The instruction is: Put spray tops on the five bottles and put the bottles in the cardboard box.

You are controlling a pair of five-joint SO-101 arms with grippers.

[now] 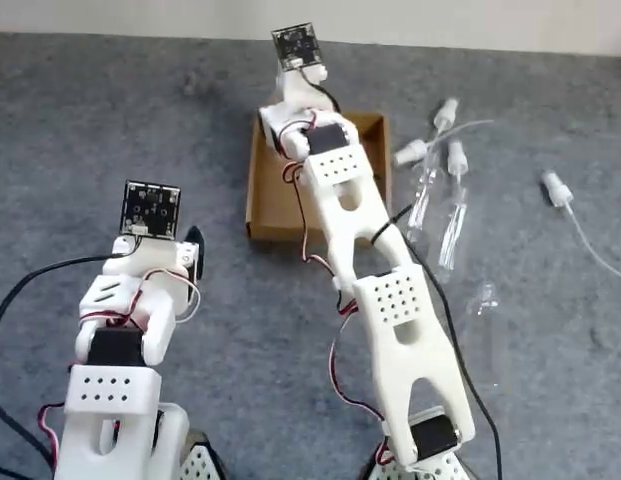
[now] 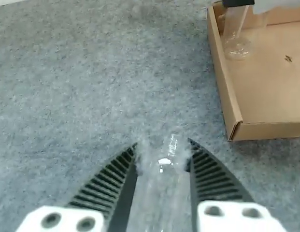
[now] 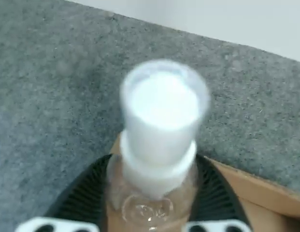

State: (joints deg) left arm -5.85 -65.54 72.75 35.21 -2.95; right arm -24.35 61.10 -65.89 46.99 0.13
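Right fingers (image 3: 84, 193) around bottle (image 3: 159, 145) at box rim (image 3: 256, 187)

Two arms (image 1: 400, 310). One cardboard box (image 1: 270, 200). Five clear bottles (image 1: 452, 215): two held, three lying loose. Five white spray tops (image 1: 556, 188), counting one on a held bottle.

Bright, even light; faint soft shadows.

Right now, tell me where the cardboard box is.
In the high view the cardboard box sits on the grey carpet at the far middle, under the right arm, with loose bottles lying just to its right.
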